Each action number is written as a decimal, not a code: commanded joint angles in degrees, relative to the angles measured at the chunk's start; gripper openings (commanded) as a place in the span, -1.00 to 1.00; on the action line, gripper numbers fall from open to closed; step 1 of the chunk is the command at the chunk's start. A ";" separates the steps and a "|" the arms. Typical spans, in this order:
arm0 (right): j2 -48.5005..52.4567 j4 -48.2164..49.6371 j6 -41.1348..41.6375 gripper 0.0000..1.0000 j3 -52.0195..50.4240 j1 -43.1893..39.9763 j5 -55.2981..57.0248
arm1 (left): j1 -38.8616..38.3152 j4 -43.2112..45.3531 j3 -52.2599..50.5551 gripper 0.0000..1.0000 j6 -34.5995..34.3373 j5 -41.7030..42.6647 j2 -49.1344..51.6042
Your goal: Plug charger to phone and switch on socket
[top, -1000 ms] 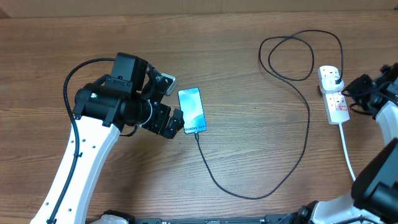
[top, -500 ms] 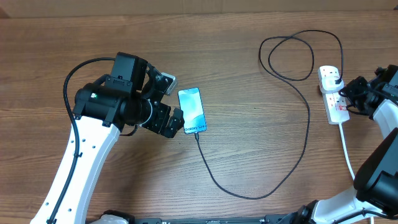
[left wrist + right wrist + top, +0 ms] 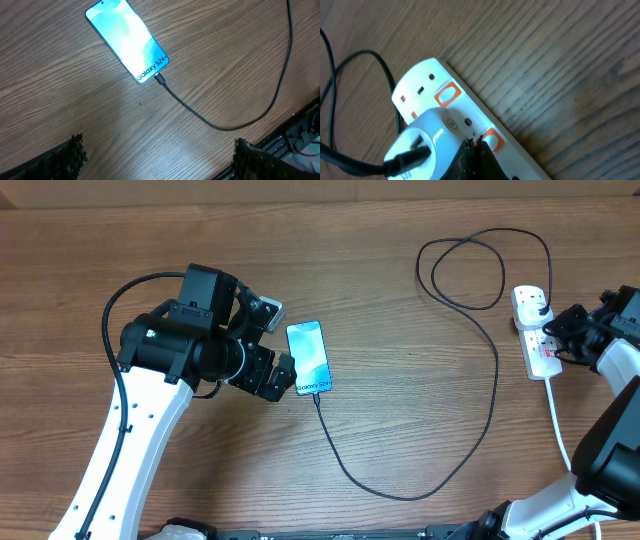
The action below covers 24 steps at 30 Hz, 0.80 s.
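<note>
Charger cable (image 3: pixel 496 380): black, connector seated in the lit Galaxy S24+ phone (image 3: pixel 308 358), mid-table beside the wide-open left gripper (image 3: pixel 279 340); overhead alone traces it looping to the power strip (image 3: pixel 534 330) at right. Right wrist shows its white adapter (image 3: pixel 427 137) plugged in and the right gripper (image 3: pixel 474 152), fingers closed together, tip touching the strip beside an orange-red switch (image 3: pixel 493 140).

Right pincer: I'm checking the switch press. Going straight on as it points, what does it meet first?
Probably the red switch on the socket, beside the white plug; the right pincer sits at it, though contact is unclear.
</note>
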 commanded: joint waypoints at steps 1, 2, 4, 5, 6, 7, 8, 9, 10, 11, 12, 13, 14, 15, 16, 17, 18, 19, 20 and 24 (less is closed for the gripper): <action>0.22 0.85 0.17 -0.93 1.31 -0.17 0.57 | -0.42 0.33 0.13 0.99 -0.02 1.03 -0.09; 0.22 0.94 0.17 -0.93 1.31 -0.17 0.57 | -0.42 0.35 0.13 0.99 0.00 1.03 -0.09; 0.31 1.22 0.17 -0.93 1.31 -0.17 0.57 | -0.42 0.39 0.13 0.99 0.00 1.03 -0.09; 0.33 1.33 0.17 -0.93 1.31 -0.17 0.57 | -0.42 0.42 0.13 0.99 0.00 1.03 -0.09; 0.46 1.44 0.17 -0.93 1.31 -0.17 0.57 | -0.42 0.44 0.13 0.99 0.00 1.03 -0.09; 0.66 1.55 0.17 -0.93 1.31 -0.17 0.57 | -0.42 0.46 0.13 0.99 0.00 1.03 -0.07; 0.92 1.62 0.17 -0.92 1.31 -0.17 0.55 | -0.42 0.46 0.13 0.99 0.00 1.03 -0.07; 1.18 1.60 0.20 -0.93 1.31 -0.17 0.52 | -0.42 0.48 0.13 0.99 0.00 1.01 -0.07; 1.53 1.60 0.17 -0.93 1.31 -0.17 0.50 | -0.42 0.48 0.13 0.99 0.00 1.01 -0.07; 1.84 1.60 0.17 -0.93 1.31 -0.15 0.28 | -0.42 0.50 0.13 0.99 0.00 1.01 -0.09; 2.29 1.60 0.17 -0.93 1.31 -0.17 0.28 | -0.42 0.55 0.13 0.99 0.02 0.98 -0.07; 2.69 1.62 0.17 -0.93 1.31 -0.15 0.28 | -0.42 0.66 0.13 0.99 0.00 1.01 -0.07; 3.10 1.68 0.17 -0.93 1.31 -0.11 0.17 | -0.42 0.72 0.13 0.99 0.00 1.01 -0.07; 3.56 1.77 0.17 -0.93 1.31 -0.11 0.02 | -0.42 0.83 0.13 0.99 0.00 1.01 -0.09; 3.91 1.81 0.17 -0.92 1.31 -0.11 -0.17 | -0.42 0.90 0.13 0.99 0.00 1.01 -0.07; 4.31 1.95 0.17 -0.93 1.31 -0.11 -0.13 | -0.42 0.92 0.13 0.99 0.00 1.01 -0.07; 4.46 1.99 0.17 -0.93 1.31 -0.11 -0.13 | -0.42 0.92 0.13 0.99 0.00 1.01 -0.09; 4.50 1.99 0.17 -0.93 1.31 -0.11 -0.13 | -0.42 0.90 0.13 0.99 0.00 1.01 -0.07; 4.50 1.97 0.17 -0.93 1.31 -0.11 -0.15 | -0.42 0.90 0.13 0.99 0.00 1.01 -0.07; 4.52 1.99 0.15 -0.92 1.31 -0.11 -0.76 | -0.42 1.05 0.13 0.99 0.00 1.01 -0.07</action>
